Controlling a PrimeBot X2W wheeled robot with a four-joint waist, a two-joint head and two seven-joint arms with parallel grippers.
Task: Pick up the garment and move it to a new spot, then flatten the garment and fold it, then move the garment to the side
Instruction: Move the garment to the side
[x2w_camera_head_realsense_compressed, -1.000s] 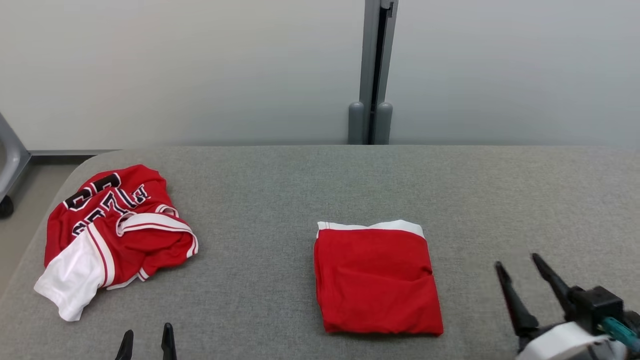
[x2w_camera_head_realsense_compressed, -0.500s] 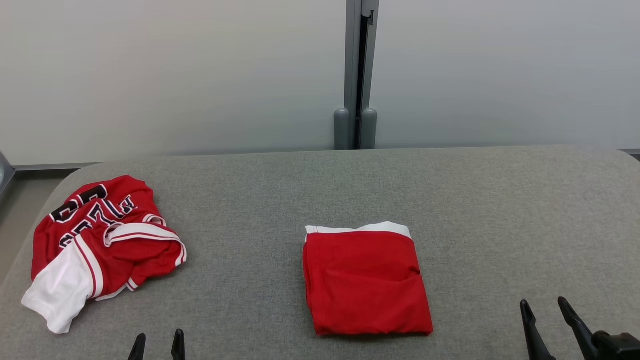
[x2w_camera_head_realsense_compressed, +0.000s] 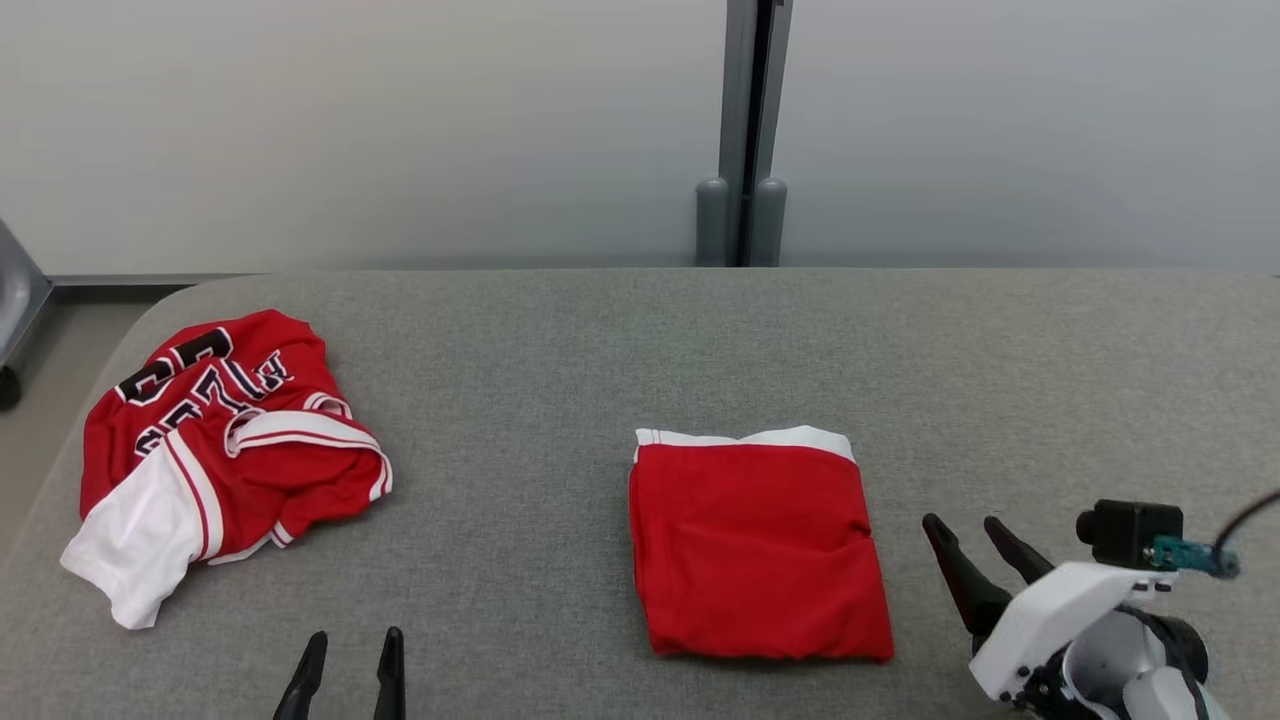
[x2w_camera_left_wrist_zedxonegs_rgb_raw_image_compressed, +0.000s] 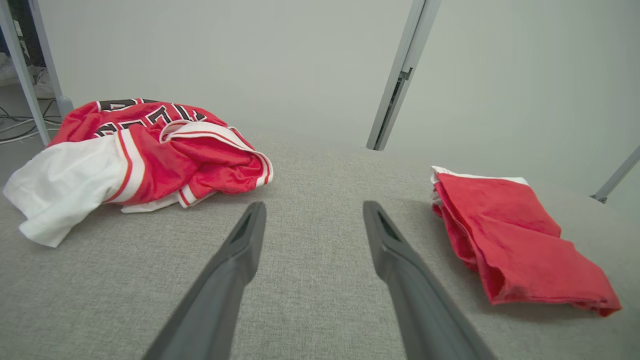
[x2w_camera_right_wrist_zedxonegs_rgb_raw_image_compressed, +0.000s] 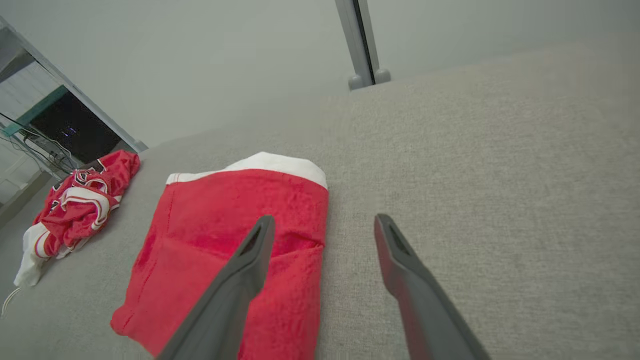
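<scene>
— Cloth like that folded garment (x2w_camera_head_realsense_compressed: 760, 550): how does it handle?
— Light, soft and limp, I judge. It looks like thin red knit with a white band (x2w_camera_head_realsense_compressed: 745, 437) at the far edge. It lies square and flat in the middle of the worktop (x2w_camera_head_realsense_compressed: 560, 360). Lifted by one corner, the layers would likely slide apart.
— So where to take hold?
— Along its right edge, pinching all layers together, or one grip on each side. The right jaws stand wide open and empty just beside that edge. The left jaws, also wide and empty, sit nearer the crumpled jersey (x2w_camera_head_realsense_compressed: 220, 450).
</scene>
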